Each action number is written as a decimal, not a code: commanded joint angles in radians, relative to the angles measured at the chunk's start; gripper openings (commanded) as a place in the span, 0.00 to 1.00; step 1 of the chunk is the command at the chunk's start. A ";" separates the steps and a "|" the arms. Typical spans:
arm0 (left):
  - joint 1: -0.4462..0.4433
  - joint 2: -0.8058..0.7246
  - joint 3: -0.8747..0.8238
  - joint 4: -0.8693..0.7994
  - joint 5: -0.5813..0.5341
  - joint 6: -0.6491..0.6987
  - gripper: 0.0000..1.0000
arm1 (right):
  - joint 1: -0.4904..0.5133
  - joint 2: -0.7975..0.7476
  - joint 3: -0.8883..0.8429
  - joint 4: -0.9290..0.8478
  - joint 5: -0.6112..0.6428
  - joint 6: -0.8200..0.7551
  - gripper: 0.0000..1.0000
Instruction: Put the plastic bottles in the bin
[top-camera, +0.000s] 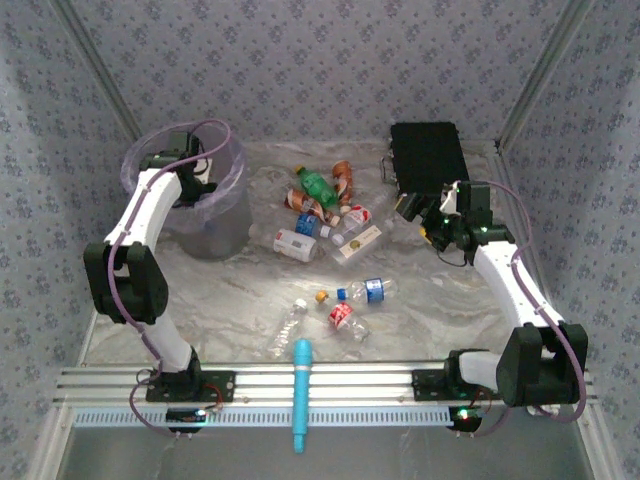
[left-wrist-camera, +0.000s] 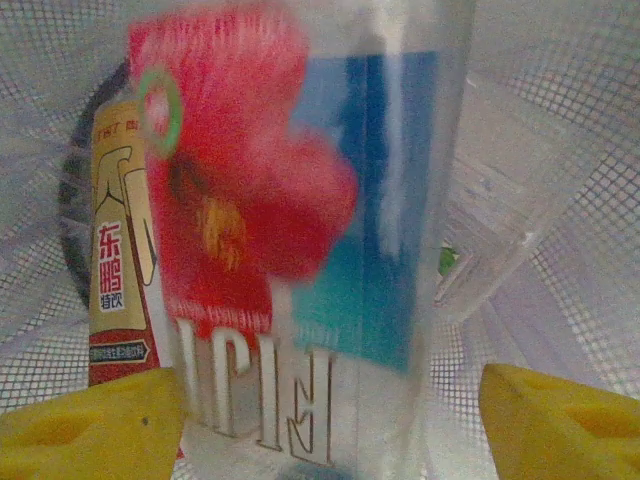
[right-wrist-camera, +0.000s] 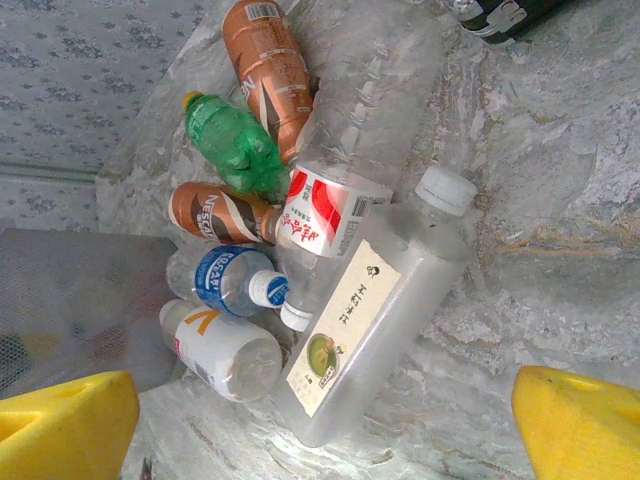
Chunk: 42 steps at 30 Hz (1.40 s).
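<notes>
My left gripper (top-camera: 195, 180) hangs over the grey bin (top-camera: 215, 228). In the left wrist view a clear bottle with a red and blue label (left-wrist-camera: 300, 250) sits blurred between the yellow fingers (left-wrist-camera: 90, 430). Mesh shows between it and the right finger, so the jaws are open. A yellow-labelled bottle (left-wrist-camera: 115, 280) lies inside the bin (left-wrist-camera: 560, 130). My right gripper (right-wrist-camera: 325, 425) is open above a square clear bottle (right-wrist-camera: 370, 330) at the edge of a pile: green (right-wrist-camera: 230, 150), orange (right-wrist-camera: 270, 60), brown (right-wrist-camera: 215, 212) and white (right-wrist-camera: 225, 350) bottles.
A black case (top-camera: 428, 155) stands at the back right, just behind the right gripper (top-camera: 412, 207). Three bottles lie loose mid-table around (top-camera: 343, 316). A light-blue cylindrical tool (top-camera: 301, 390) rests across the front rail. Patterned walls close in on three sides.
</notes>
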<state>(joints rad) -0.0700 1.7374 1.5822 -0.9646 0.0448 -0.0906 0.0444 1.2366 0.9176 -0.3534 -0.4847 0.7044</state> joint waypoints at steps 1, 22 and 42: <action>0.001 -0.005 0.007 -0.002 0.024 0.002 0.84 | 0.001 -0.005 0.002 -0.034 0.018 -0.017 0.98; -0.010 -0.113 0.085 -0.017 -0.060 0.005 1.00 | 0.236 -0.205 -0.152 -0.296 0.342 0.422 1.00; -0.137 -0.365 0.163 0.041 -0.196 0.080 1.00 | 0.493 0.014 -0.213 -0.138 0.471 0.799 1.00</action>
<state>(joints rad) -0.1684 1.4082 1.7252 -0.9413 -0.1101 -0.0418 0.5304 1.2224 0.7071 -0.5179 -0.0544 1.4479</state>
